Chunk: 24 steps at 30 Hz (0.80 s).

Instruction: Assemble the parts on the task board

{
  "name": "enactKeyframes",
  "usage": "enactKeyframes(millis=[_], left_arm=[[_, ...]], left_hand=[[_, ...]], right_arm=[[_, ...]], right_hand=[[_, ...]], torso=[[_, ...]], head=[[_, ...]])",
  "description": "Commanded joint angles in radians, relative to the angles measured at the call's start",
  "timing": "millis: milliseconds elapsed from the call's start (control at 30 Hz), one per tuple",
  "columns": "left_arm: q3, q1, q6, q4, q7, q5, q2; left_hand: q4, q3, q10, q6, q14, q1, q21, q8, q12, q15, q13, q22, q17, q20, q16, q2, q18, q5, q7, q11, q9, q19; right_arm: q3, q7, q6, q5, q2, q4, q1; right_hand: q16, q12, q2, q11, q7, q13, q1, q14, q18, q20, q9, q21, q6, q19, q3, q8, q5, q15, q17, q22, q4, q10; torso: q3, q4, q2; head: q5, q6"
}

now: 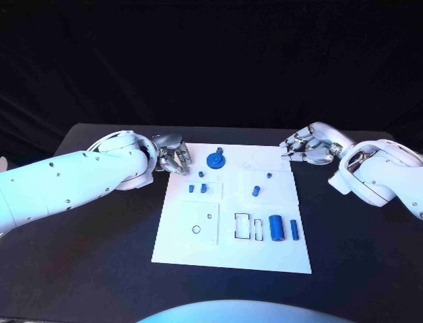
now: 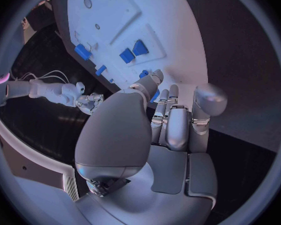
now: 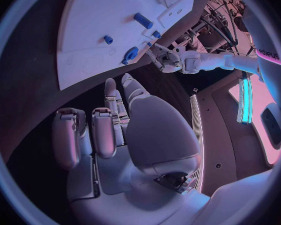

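The white task board [image 1: 231, 235] lies in the middle of the black table. A blue gear [image 1: 215, 160] sits near its far edge, and it shows again as the gear [image 3: 130, 55] in the right wrist view. Several small blue parts [image 1: 256, 190] stand across the board's middle. Two blue cylinders [image 1: 277, 229] lie near its right side. My left hand [image 1: 173, 156] hovers at the board's far left corner, fingers apart and holding nothing; the left wrist view shows this hand's fingertips over the board [image 2: 172, 45]. My right hand [image 1: 307, 147] is off the far right corner, also empty.
Black table [image 1: 85, 256] surrounds the board on every side. Rectangular outlines and small holes [image 1: 242, 226] mark the board's near half. My right hand [image 2: 84, 102] appears across the board in the left wrist view, my left hand [image 3: 172, 61] in the right wrist view.
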Motion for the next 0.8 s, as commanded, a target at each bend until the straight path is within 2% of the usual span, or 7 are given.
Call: enactKeyframes(millis=[33, 100, 133, 167, 300, 500, 800], left_arm=[[0.002, 0.006, -0.101, 0.001, 0.139, 0.354, -0.02], [0.001, 0.007, -0.138, 0.006, 0.24, 0.611, -0.04], [0.001, 0.008, -0.143, 0.007, 0.257, 0.66, -0.043], [0.0, 0.008, -0.155, 0.016, 0.326, 0.876, -0.055], [-0.003, 0.008, -0.155, 0.033, 0.475, 1.299, -0.077], [-0.004, 0.008, -0.145, 0.051, 0.553, 1.482, -0.099], [-0.007, 0.008, -0.129, 0.097, 0.571, 1.534, -0.114]], left_hand=[[-0.014, 0.039, 0.078, 0.036, 0.022, 0.024, 0.022, 0.016, 0.04, -0.006, 0.012, 0.018, 0.005, -0.005, 0.007, 0.019, 0.015, 0.004, -0.003, -0.014, 0.004, 0.002], [-0.027, 0.087, 0.087, 0.064, -0.04, 0.039, -0.118, 0.028, 0.05, -0.009, 0.012, -0.081, -0.154, -0.009, -0.078, 0.031, 0.038, 0.004, 0.001, -0.009, 0.004, -0.051], [-0.03, 0.103, 0.086, 0.067, -0.067, 0.041, -0.18, 0.029, 0.053, -0.008, 0.012, -0.126, -0.213, -0.009, -0.112, 0.034, 0.049, 0.004, 0.002, -0.009, 0.003, -0.077], [-0.032, 0.116, 0.092, 0.073, -0.094, 0.036, -0.241, 0.032, 0.062, -0.007, 0.014, -0.167, -0.266, -0.009, -0.144, 0.034, 0.059, 0.003, 0.002, -0.011, 0.002, -0.107], [-0.024, 0.139, 0.089, 0.074, -0.125, 0.002, -0.32, 0.033, 0.09, -0.007, 0.024, -0.219, -0.314, -0.009, -0.171, 0.039, 0.072, 0.051, 0.001, -0.014, -0.002, -0.15], [-0.003, 0.116, 0.068, 0.065, -0.15, -0.058, -0.374, 0.034, 0.114, -0.002, 0.033, -0.256, -0.368, -0.004, -0.194, 0.035, 0.079, 0.054, 0.002, -0.013, -0.004, -0.175], [-0.008, 0.111, 0.06, 0.063, -0.162, -0.062, -0.381, 0.035, 0.126, -0.002, 0.037, -0.26, -0.393, -0.003, -0.205, 0.036, 0.08, 0.054, 0.002, -0.013, -0.004, -0.179]], right_arm=[[0.0, -0.063, 0.053, -0.191, 0.005, 0.003, -0.001], [0.0, -0.089, 0.067, -0.279, 0.01, 0.012, -0.004], [0.0, -0.094, 0.069, -0.293, 0.011, 0.013, -0.004], [0.0, -0.111, 0.075, -0.346, 0.015, 0.019, -0.006], [-0.004, -0.169, 0.099, -0.484, 0.034, 0.03, -0.01], [-0.014, -0.214, 0.131, -0.588, 0.061, 0.032, -0.012], [-0.022, -0.227, 0.165, -0.632, 0.095, 0.027, -0.013]], right_hand=[[-0.005, -0.047, -0.012, 0.004, -0.002, -0.08, 0.022, 0.055, 0.02, 0.007, 0.0, -0.005, 0.022, -0.002, 0.041, -0.003, -0.005, 0.006, 0.005, 0.051, -0.014, 0.025], [-0.009, -0.079, -0.03, 0.001, -0.005, -0.149, 0.028, 0.055, 0.02, 0.009, -0.002, -0.008, 0.035, -0.002, 0.086, -0.007, -0.012, 0.007, 0.002, 0.048, -0.025, 0.042], [-0.009, -0.083, -0.033, 0.002, -0.006, -0.159, 0.027, 0.055, 0.02, 0.01, -0.002, -0.008, 0.037, -0.002, 0.093, -0.008, -0.012, 0.006, 0.001, 0.048, -0.026, 0.044], [-0.011, -0.098, -0.039, 0.002, -0.007, -0.191, 0.024, 0.054, 0.021, 0.011, -0.002, -0.01, 0.045, -0.002, 0.117, -0.008, -0.015, 0.007, -0.001, 0.046, -0.028, 0.048], [-0.021, -0.121, -0.059, 0.003, -0.009, -0.252, 0.011, 0.052, 0.024, 0.012, -0.003, -0.018, 0.053, -0.007, 0.166, -0.011, -0.053, 0.011, -0.013, 0.034, -0.029, 0.051], [-0.027, -0.129, -0.086, 0.004, -0.012, -0.316, -0.009, 0.053, 0.027, 0.014, -0.004, -0.028, 0.053, -0.013, 0.226, -0.012, -0.072, 0.012, -0.022, 0.02, -0.028, 0.049], [-0.036, -0.129, -0.103, 0.005, -0.013, -0.368, -0.028, 0.052, 0.029, 0.015, -0.003, -0.036, 0.057, -0.016, 0.278, -0.011, -0.075, 0.012, -0.033, 0.01, -0.028, 0.045]], torso=[[0.0008, -0.0012, -0.001], [0.0, -0.0007, 0.001], [-0.0002, -0.0007, 0.001], [-0.0012, -0.0004, 0.002], [-0.003, 0.0005, 0.001], [-0.0023, -0.0015, 0.002], [-0.0017, -0.0008, 0.003]], head=[[-0.004, 0.007], [-0.017, 0.015], [-0.018, 0.016], [-0.023, 0.02], [-0.033, 0.023], [-0.042, 0.028], [-0.048, 0.03]])
